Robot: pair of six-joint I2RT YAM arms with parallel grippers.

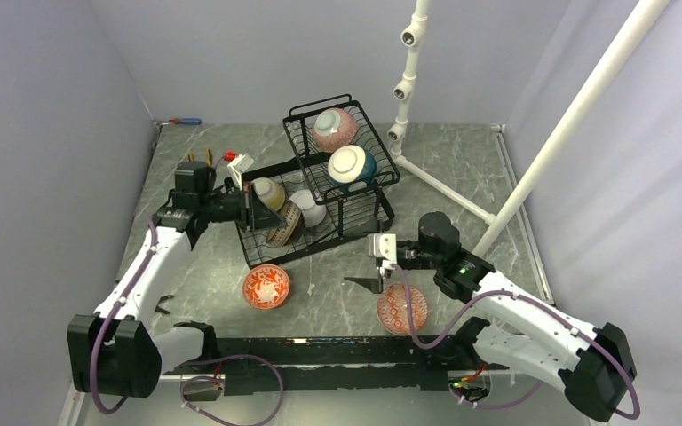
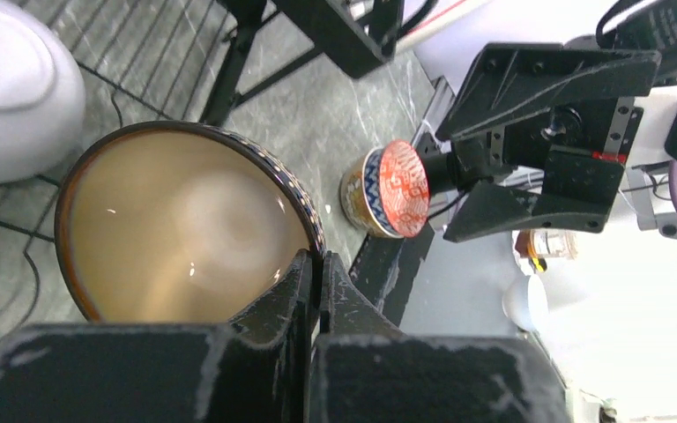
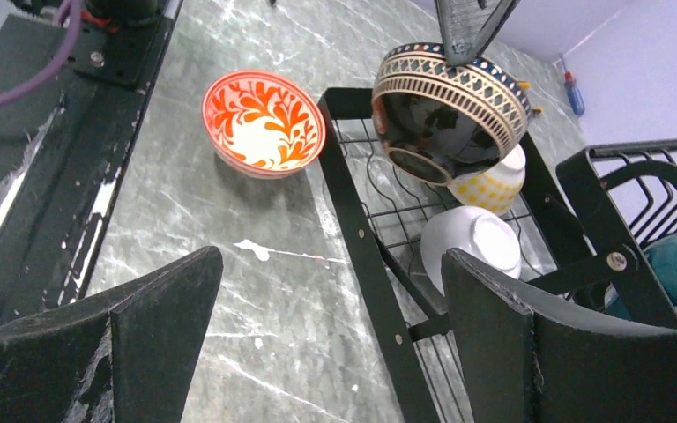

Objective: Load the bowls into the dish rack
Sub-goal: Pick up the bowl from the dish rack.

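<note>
The left jaws pinch the rim of a brown band-patterned ceramic bowl (image 3: 450, 106), tilted over the base of the black wire dish rack (image 3: 358, 233). Glazed and brittle, it probably slips easily; rim holds suit. The right jaws stand spread.

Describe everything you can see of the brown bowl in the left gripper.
The brown bowl is glossy, seemingly ceramic: dark outside with cream patterned bands and a blue-dotted rim, tan inside. It is tipped on edge over the dish rack, at its lower base, next to a yellow-checked bowl. The left gripper is shut on its rim.
</note>
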